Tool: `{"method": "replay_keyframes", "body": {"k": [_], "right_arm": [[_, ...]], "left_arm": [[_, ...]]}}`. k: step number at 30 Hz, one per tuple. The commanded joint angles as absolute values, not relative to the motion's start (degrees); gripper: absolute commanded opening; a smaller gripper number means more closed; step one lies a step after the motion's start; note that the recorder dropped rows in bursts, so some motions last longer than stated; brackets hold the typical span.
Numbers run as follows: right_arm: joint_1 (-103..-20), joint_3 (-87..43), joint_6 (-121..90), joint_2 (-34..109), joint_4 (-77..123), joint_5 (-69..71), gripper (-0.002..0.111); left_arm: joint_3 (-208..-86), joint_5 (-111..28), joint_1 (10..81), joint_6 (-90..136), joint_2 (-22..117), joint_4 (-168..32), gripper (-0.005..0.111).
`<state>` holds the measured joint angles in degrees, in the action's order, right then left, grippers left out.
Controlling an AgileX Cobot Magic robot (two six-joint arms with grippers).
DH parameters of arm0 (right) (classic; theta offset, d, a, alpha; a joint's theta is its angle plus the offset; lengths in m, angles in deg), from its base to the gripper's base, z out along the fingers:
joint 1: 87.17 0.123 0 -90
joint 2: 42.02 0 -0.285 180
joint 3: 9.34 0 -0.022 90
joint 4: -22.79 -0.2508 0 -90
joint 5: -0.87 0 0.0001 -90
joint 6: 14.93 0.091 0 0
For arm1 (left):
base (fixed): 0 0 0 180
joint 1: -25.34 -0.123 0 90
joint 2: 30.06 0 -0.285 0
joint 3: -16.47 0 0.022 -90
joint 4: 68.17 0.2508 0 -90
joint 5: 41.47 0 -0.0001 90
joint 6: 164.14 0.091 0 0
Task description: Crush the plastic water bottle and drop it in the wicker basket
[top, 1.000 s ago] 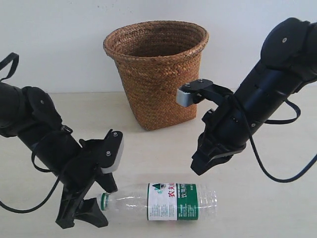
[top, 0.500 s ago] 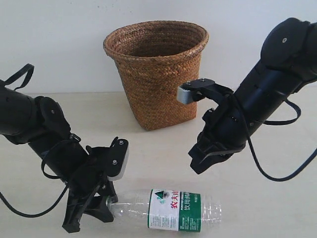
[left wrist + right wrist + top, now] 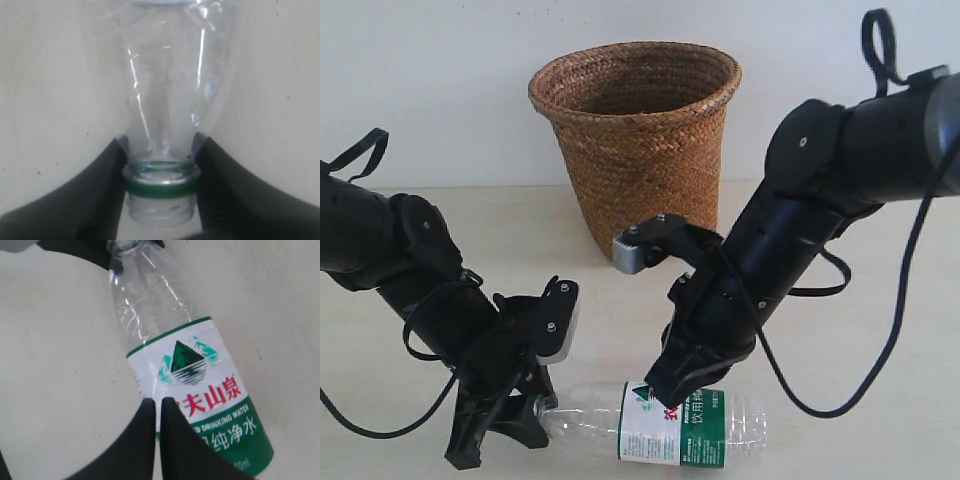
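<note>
On the left, the left gripper (image 3: 533, 406) was down at the pale tabletop (image 3: 880, 430), its two black fingers (image 3: 102, 185) closed on the neck of the plastic water bottle (image 3: 582, 417). In the left wrist view they pressed in from both sides at the green neck ring (image 3: 161, 187), with bare thread showing past it. The bottle lay on its side near the front edge of the exterior view, neck toward the left arm and base pointing right, with its green-and-white label (image 3: 692, 437) with red characters around the middle. Behind it, well apart and near the white wall (image 3: 440, 90), the wicker basket (image 3: 640, 160) stood upright with its flared rim open. On the right, the right gripper (image 3: 663, 388) reached down over the bottle's label. In the right wrist view its fingers (image 3: 177, 440) stood almost together, with only a thin slit between them and nothing held, the tips over the label's edge. Whether they touched the plastic could not be told.
</note>
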<state>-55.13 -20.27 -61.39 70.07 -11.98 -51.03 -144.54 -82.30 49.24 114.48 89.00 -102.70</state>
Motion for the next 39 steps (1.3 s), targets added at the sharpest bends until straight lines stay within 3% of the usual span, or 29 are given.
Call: {"method": "replay_keyframes", "body": {"k": [1, 19, 31, 39], "right_arm": [[-53.93, -19.92, -63.44, 72.42, -11.79, -48.00, 0.000], [-54.01, -17.41, -53.21, 85.75, -2.55, -48.01, 0.000], [-54.01, -9.18, -39.79, 94.06, 10.70, -59.58, 0.000], [-54.01, -3.72, -39.26, 93.70, 8.00, -66.07, 0.000]], "left_arm": [[-144.65, -82.41, 49.54, 114.16, 89.04, -102.41, 0.005], [-144.65, -81.74, 49.54, 109.22, 89.04, -96.12, 0.005], [-144.65, -81.74, 49.54, 108.15, 89.04, -96.15, 0.005], [-144.65, -81.84, 49.54, 108.15, 89.04, -96.15, 0.005]]}}
